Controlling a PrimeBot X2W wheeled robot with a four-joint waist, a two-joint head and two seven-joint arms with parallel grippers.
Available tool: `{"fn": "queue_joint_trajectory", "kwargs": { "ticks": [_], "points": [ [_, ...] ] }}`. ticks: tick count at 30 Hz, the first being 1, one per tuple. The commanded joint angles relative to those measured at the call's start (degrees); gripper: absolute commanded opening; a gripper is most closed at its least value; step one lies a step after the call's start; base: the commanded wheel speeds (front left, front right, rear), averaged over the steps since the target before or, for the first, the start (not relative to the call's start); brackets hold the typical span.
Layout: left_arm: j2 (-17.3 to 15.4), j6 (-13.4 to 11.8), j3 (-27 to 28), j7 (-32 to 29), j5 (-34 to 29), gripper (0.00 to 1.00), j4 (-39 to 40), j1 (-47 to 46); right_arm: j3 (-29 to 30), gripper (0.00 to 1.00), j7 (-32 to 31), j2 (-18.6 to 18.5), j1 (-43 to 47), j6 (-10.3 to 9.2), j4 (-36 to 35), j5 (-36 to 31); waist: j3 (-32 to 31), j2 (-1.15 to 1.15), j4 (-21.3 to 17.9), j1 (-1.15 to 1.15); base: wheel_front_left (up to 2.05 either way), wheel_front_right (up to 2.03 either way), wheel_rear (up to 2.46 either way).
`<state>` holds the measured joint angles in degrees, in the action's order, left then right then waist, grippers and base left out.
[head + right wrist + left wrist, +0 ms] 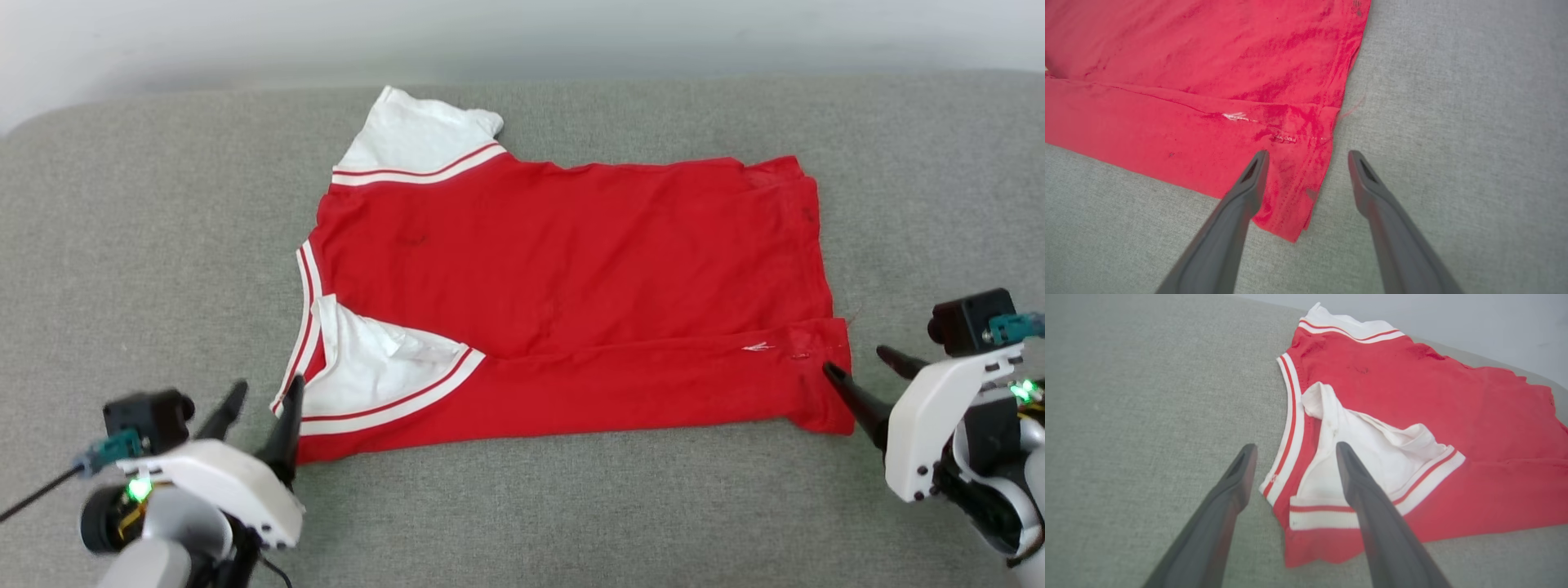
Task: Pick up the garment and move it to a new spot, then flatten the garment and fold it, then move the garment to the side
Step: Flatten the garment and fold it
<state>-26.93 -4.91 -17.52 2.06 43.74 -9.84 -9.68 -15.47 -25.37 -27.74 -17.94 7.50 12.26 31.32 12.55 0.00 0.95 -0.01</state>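
Lying flat on the grey cushion (pixel 163 204), the garment (pixel 563 269) sits about midway between the cushion's left and right ends, with its neck toward the left end and its hem toward the right. Its plain red face is up, and no lettering shows. The far sleeve (pixel 408 135), white with a red-and-white striped trim where it joins the body, spreads out toward the cushion's far edge. The near sleeve (pixel 367 359) is turned inward and rests on the red body. A long band (pixel 612 384) along the garment's near side lies doubled over the body, running from that sleeve to the hem. The striped neck trim (pixel 304 310) curves along the left end.

The left gripper (pixel 268 382) stands at the garment's near left corner with its fingers spread apart and nothing between them. In the left wrist view its (pixel 1295 447) one finger is over bare cushion (pixel 1126 375) and the other crosses the near sleeve (pixel 1372 457), with the neck trim (pixel 1290 428) in the gap. It does not touch the cloth.

The right gripper (pixel 854 359) is at the near hem corner, also spread wide and empty. In the right wrist view its (pixel 1309 153) one finger lies over the red hem (pixel 1290 196) and the other over the cushion (pixel 1453 81).

A pale wall (pixel 522 33) rises behind the cushion's far edge.
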Motion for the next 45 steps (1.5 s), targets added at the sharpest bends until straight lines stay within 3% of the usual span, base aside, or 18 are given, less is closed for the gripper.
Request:
{"fn": "queue_joint_trajectory", "kwargs": {
  "ticks": [1,9,10,15,23,24,25,29,34,45],
  "points": [
    [0.0,-0.7,0.1,-1.2,1.1,1.00,1.8,2.2,1.6,1.00,-1.0,1.2,1.8,-0.02,-1.0,-1.0,-0.9,0.00,-0.2,0.01,0.00,0.00,0.00],
    [-1.4,-5.1,-0.5,-5.2,1.3,1.00,8.6,9.0,11.2,1.00,-6.1,8.9,9.0,-0.02,-8.4,-5.9,0.1,0.00,-0.8,0.01,0.00,0.00,0.00],
    [-1.7,-6.9,-1.1,-6.2,-0.1,1.00,8.7,8.0,12.8,1.00,-6.9,10.5,10.9,-0.02,-11.2,-7.2,1.3,0.00,-1.0,0.01,0.00,0.00,0.00],
    [-1.9,-8.8,-1.4,-6.7,-1.5,1.00,7.6,6.7,13.9,1.00,-7.3,11.8,12.2,-0.02,-14.2,-8.0,2.8,0.00,-1.4,0.01,0.00,0.00,0.00],
    [-0.8,-9.7,-3.5,-9.5,-2.3,1.00,2.4,4.4,14.7,1.00,-8.1,12.5,13.0,-0.02,-18.2,-8.8,5.3,0.00,-2.0,0.01,0.00,0.00,0.00],
    [-0.4,-9.1,-4.4,-10.4,-2.0,0.72,1.5,4.4,14.7,1.00,-8.3,12.5,12.9,-0.02,-18.6,-8.9,5.5,0.00,-2.1,0.01,0.00,0.00,0.00],
    [-0.1,-8.4,-4.9,-10.8,-1.7,0.00,0.9,4.1,14.7,1.00,-8.3,12.4,12.9,-0.02,-18.9,-9.0,5.7,0.00,-2.1,0.01,0.00,0.00,0.00],
    [1.2,-5.6,-6.4,-11.1,-0.5,0.00,-1.1,3.4,14.9,1.00,-9.2,11.5,12.9,-0.02,-19.8,-8.8,5.6,0.00,-1.9,0.01,0.00,0.00,0.00],
    [1.8,-4.2,-6.5,-8.4,-0.9,0.00,-2.0,2.7,15.2,1.00,-10.4,10.0,13.0,-0.02,-18.9,-10.2,3.3,0.00,-0.8,0.01,0.00,0.00,0.00],
    [0.7,-4.1,-5.4,-4.1,-2.3,0.00,8.5,2.6,15.7,1.00,-13.7,10.2,10.9,-0.02,-13.2,-12.5,2.0,0.00,2.5,0.01,0.00,0.00,0.00]
  ]
}}
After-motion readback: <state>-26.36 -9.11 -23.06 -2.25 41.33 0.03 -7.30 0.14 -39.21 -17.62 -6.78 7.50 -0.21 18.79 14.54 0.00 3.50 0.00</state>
